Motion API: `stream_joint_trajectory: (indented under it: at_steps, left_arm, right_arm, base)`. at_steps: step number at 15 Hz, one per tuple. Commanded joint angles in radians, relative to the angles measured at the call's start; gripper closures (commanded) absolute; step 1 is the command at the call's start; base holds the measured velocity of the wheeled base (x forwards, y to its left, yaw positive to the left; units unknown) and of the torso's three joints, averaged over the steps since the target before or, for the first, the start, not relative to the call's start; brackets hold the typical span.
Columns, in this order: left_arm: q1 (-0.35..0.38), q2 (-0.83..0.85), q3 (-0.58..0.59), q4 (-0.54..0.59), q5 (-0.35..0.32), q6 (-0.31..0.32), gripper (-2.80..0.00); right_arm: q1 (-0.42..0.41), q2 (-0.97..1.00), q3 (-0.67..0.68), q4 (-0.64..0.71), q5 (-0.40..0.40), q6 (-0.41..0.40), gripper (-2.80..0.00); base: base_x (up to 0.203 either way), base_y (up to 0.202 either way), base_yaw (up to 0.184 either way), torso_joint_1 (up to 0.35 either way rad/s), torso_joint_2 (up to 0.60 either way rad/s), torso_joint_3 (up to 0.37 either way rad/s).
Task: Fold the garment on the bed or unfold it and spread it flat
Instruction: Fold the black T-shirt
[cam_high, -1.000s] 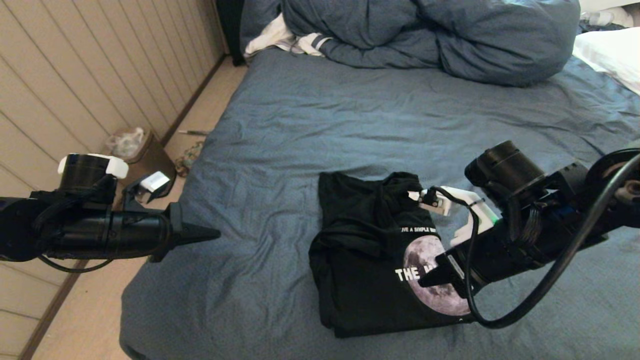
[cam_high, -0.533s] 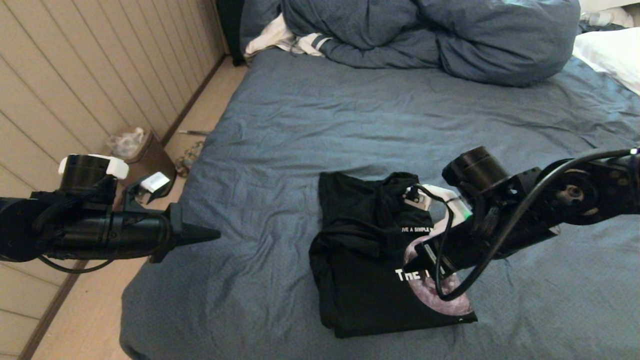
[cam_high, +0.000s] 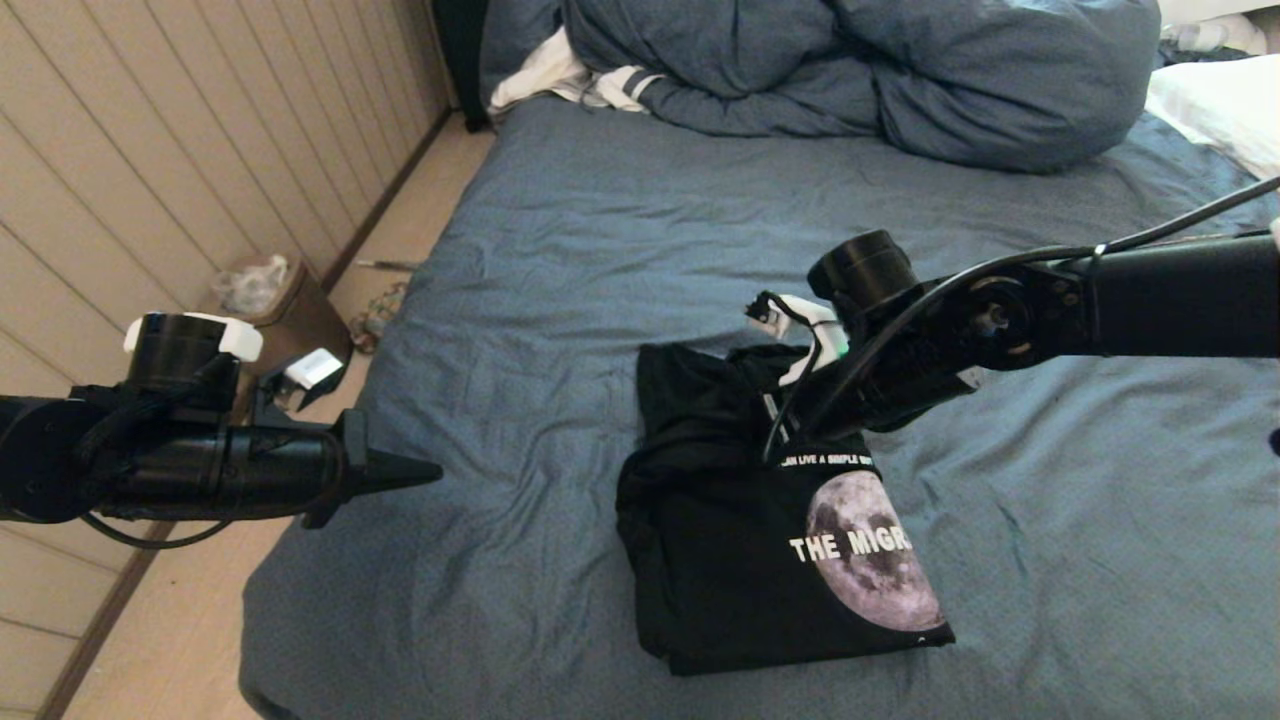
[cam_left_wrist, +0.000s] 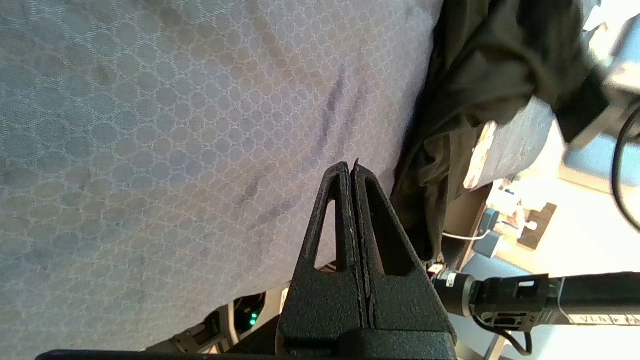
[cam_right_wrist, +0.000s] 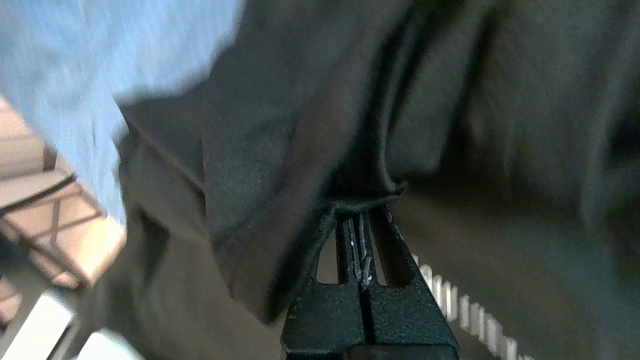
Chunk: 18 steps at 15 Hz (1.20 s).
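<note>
Garment: a black short-sleeved T-shirt (cam_high: 740, 540) of soft matte knit, folded into a rough rectangle with the moon print and white lettering facing up near its right edge; its far part is rumpled into loose ridges; it lies on the near middle of the bed, well in from either side.
Bed: the bed (cam_high: 620, 260) is covered by a slate-blue sheet, finely creased, with a small honeycomb weave showing in the left wrist view; the sheet's left edge rolls off towards the floor; broad bare sheet lies beyond the shirt and to both sides of it.
Right gripper: the right gripper (cam_right_wrist: 361, 212) has tapered black jaws of grainy plastic, pressed together on a thin fold of the shirt's black cloth, the hem puckered over their tips; in the head view the arm reaches in from the right, above the shirt's far part.
Left gripper: the left gripper (cam_high: 415, 468) forms a pointed black wedge, jaws pressed flat together with nothing between; it hangs level over the bed's left edge, well apart from the shirt.
Duvet: the duvet (cam_high: 860, 70) is a bulky blue heap of soft rounded folds across the far end of the bed.
White cloth: a white stripe-cuffed cloth (cam_high: 580, 80) is crumpled at the duvet's left end.
Pillow: a white pillow (cam_high: 1220, 110) sits at the far right edge.
Wall: a pale panelled wall (cam_high: 150, 150) with ribbed boards runs along the left; a strip of light floor separates it from the bed.
Bin: a brown bin (cam_high: 285, 310) with clear crinkled plastic inside stands on that floor strip.
</note>
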Motion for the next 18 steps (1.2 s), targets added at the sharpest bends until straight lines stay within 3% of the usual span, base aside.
stream_joint_trajectory:
  at_steps: [1, 5, 9, 15, 18]
  left_arm:
    - [0.000, 0.010, -0.001, -0.001, -0.004, -0.003, 0.00]
    - [0.000, 0.037, -0.005, -0.025, -0.004, -0.003, 0.00]
    - [0.000, 0.037, 0.009, -0.063, -0.008, -0.003, 0.00]
    - [-0.001, 0.029, 0.011, -0.062, -0.011, -0.003, 0.00]
    - [0.000, 0.028, 0.013, -0.062, -0.046, -0.003, 0.00]
  right_arm:
    - [0.013, 0.106, -0.105, 0.001, -0.018, 0.002, 0.00]
    - [0.084, 0.281, -0.334, -0.021, -0.181, 0.050, 0.00]
    - [0.162, 0.387, -0.351, -0.432, -0.443, 0.068, 0.00]
    - [0.171, 0.319, -0.350, -0.487, -0.460, 0.079, 0.00]
    - [0.169, 0.257, -0.322, -0.485, -0.461, 0.079, 0.00]
  base:
    - [0.000, 0.000, 0.000, 0.000, 0.00, 0.000]
    - [0.000, 0.000, 0.000, 0.000, 0.00, 0.000]
    - [0.000, 0.000, 0.000, 0.000, 0.00, 0.000]
    - [0.000, 0.000, 0.000, 0.000, 0.00, 0.000]
    - [0.000, 0.000, 0.000, 0.000, 0.00, 0.000]
